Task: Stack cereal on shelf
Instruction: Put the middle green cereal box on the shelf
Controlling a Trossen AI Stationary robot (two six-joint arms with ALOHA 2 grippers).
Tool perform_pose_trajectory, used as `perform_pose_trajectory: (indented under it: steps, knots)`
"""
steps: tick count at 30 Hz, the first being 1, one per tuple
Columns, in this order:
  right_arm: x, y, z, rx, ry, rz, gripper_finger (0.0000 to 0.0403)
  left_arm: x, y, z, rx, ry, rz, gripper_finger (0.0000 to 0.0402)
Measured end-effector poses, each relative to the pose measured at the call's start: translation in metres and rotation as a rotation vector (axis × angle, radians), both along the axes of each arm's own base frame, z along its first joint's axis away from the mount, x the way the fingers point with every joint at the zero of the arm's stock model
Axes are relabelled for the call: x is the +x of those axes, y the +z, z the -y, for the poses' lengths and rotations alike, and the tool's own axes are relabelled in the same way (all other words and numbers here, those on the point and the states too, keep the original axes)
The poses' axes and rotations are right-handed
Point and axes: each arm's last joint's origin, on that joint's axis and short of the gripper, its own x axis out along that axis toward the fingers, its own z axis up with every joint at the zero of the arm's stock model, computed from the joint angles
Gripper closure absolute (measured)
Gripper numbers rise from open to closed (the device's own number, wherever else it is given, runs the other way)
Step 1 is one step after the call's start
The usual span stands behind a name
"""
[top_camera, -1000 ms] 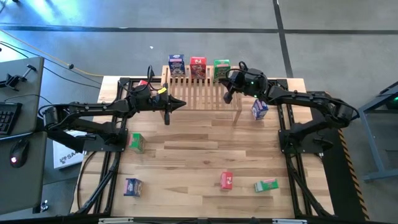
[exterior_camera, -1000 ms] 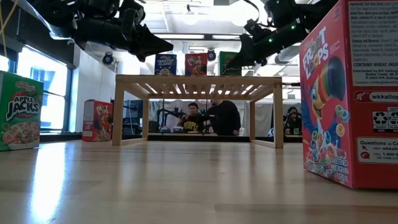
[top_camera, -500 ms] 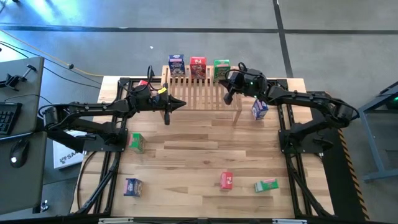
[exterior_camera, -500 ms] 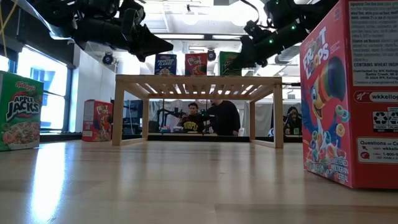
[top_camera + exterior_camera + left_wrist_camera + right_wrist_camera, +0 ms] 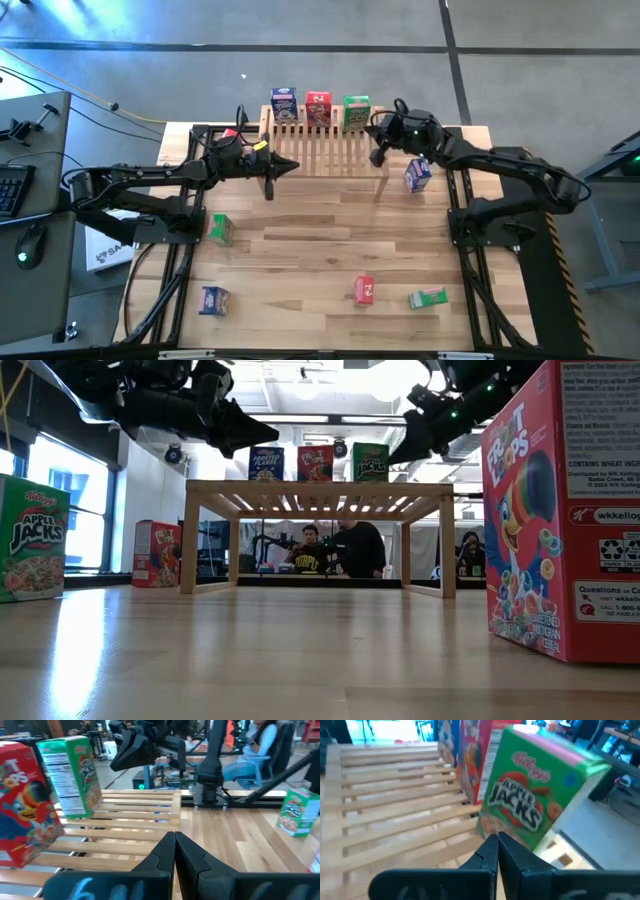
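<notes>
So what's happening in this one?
Three cereal boxes, blue, red and green, stand along the wooden shelf's far edge. The right gripper, jaws shut and empty, hangs beside the green box. The left gripper waits shut over the shelf's near-left corner. Six more boxes remain on the table.

"Kellogg's" and "APPLE JACKS" are read on the green box (image 5: 538, 800) standing on the shelf (image 5: 395, 805) in the right wrist view — the same words are seen on the green box (image 5: 32, 538) at the left of the low view. "FROOT LOOPS", "CONTAINS WHEAT INGR…", "wkkellog…" and "Questions or C…" are printed on the large red box (image 5: 565, 510) nearest the low camera. Other lettering is too small to be read.
</notes>
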Motion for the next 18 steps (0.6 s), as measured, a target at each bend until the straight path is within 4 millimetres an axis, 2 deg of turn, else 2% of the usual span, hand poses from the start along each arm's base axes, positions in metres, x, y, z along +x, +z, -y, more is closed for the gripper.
perform_pose_trajectory:
  steps: [9, 18]
  knots:
    - [0.03, -0.019, 0.016, -0.03, 0.086, 0.096, 0.0403, 0.007, -0.011, -0.003, -0.011, 0.09, -0.041, 0.0401]
    - [0.037, -0.034, 0.035, -0.041, 0.039, 0.121, 0.0403, 0.008, -0.009, -0.003, 0.003, 0.095, -0.026, 0.0401]
